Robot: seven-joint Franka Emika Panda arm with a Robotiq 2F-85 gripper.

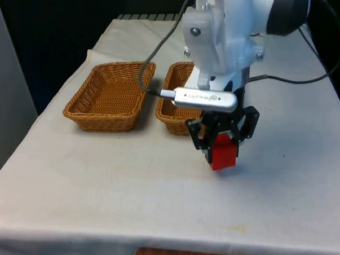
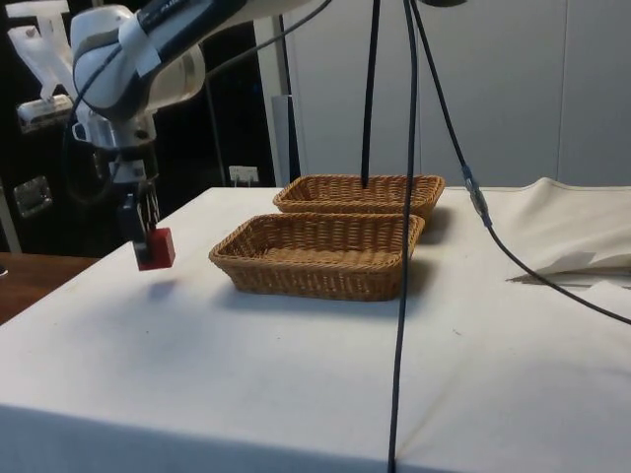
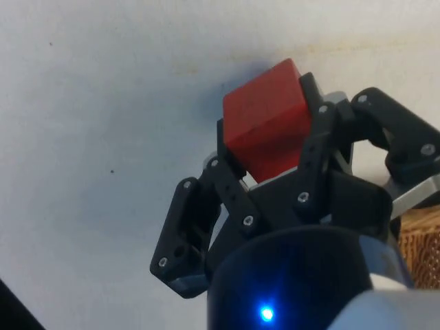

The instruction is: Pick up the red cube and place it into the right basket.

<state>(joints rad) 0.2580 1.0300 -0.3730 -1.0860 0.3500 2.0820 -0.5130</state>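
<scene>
We see the tool (image 1: 221, 141) clenched on the red cube (image 1: 223, 153), its two black fingers (image 3: 313, 148) pressed against opposite faces of it in the wrist view. In the side view the cube (image 2: 156, 248) hangs clear of the tabletop (image 2: 296, 355), with its shadow on the white cloth just beneath. The cube sits roughly square between the fingers.

Two wicker baskets stand side by side beyond the tool. In the front view, the left basket (image 1: 84, 111) is in full sight, while the right basket (image 1: 168, 108) is partly covered by the arm. The cube is outside both baskets, near the right basket's front corner and toward the tabletop's near edge. A grey cable (image 1: 148, 77) loops over the gap between the baskets.
</scene>
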